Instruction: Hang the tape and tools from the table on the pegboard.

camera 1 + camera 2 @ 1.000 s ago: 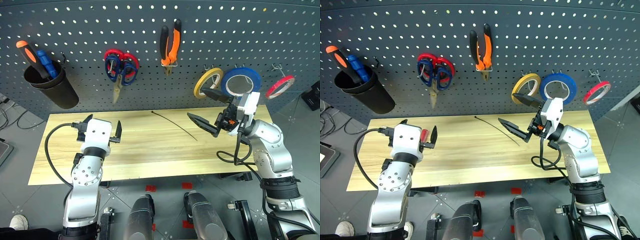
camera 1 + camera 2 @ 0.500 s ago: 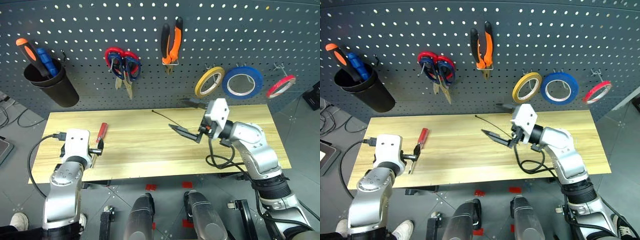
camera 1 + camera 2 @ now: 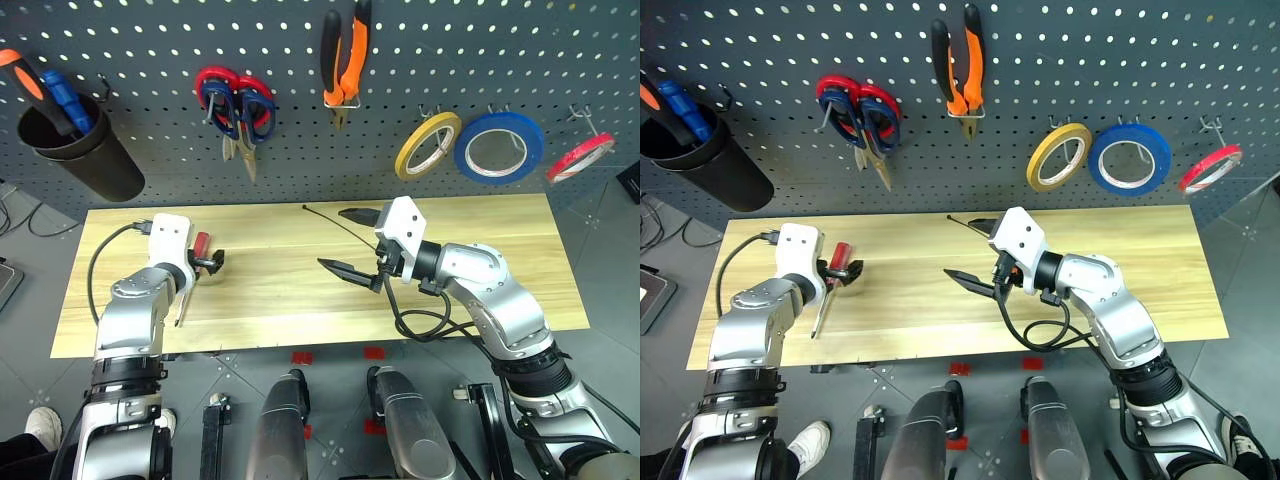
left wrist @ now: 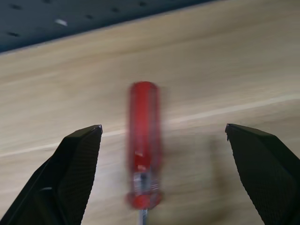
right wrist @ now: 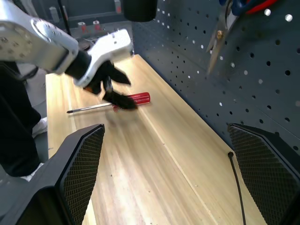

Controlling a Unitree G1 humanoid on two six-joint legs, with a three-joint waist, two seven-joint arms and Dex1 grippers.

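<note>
- Screwdriver (image 3: 197, 262), red-handled: flat on table (image 3: 500, 250), near left end.
- Left gripper (image 4: 159, 140): wide, straddling screwdriver handle.
- Right gripper (image 3: 345, 243): wide, empty, above table middle.

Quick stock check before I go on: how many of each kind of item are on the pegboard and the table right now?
Tape rolls: 3, yellow, blue, red
Scissors: 2, red-handled, blue-handled
Pliers: 1
Screwdrivers: 3, orange and blue in the black cup, red-handled on the table
Black cable tie: 1
Total: 10, plus the cup
</note>
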